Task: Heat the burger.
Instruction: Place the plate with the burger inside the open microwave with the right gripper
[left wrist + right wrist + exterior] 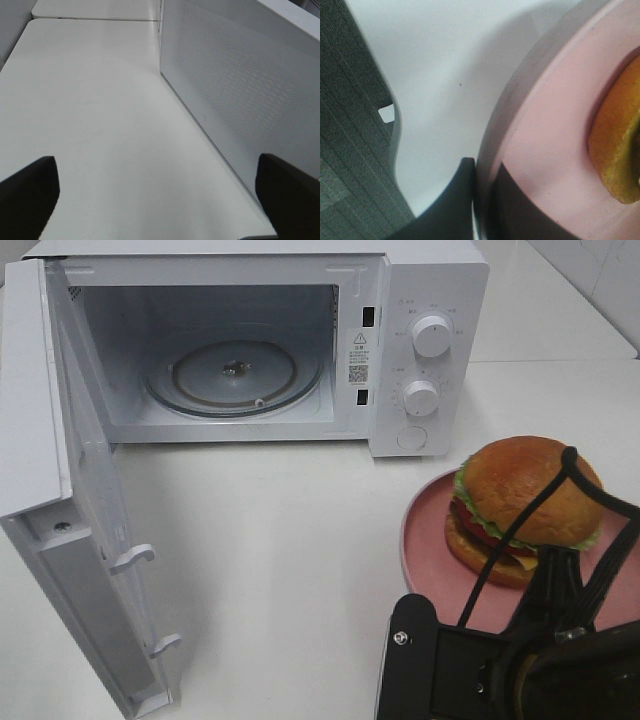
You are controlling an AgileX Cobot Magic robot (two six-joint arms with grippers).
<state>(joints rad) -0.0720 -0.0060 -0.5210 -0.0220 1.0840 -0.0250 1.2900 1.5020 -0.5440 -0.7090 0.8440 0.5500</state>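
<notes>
pink plate [428, 545] rim clamped by right tool [482, 200], burger [530, 502] aboard; left tool [160, 200] apart.

You have the microwave [430, 300] with its door [60, 490] wide open, glass turntable [235, 375] inside. At right the burger [520, 485] sits on the pink plate [430, 540], the right arm [470, 660] partly covering both.
</notes>
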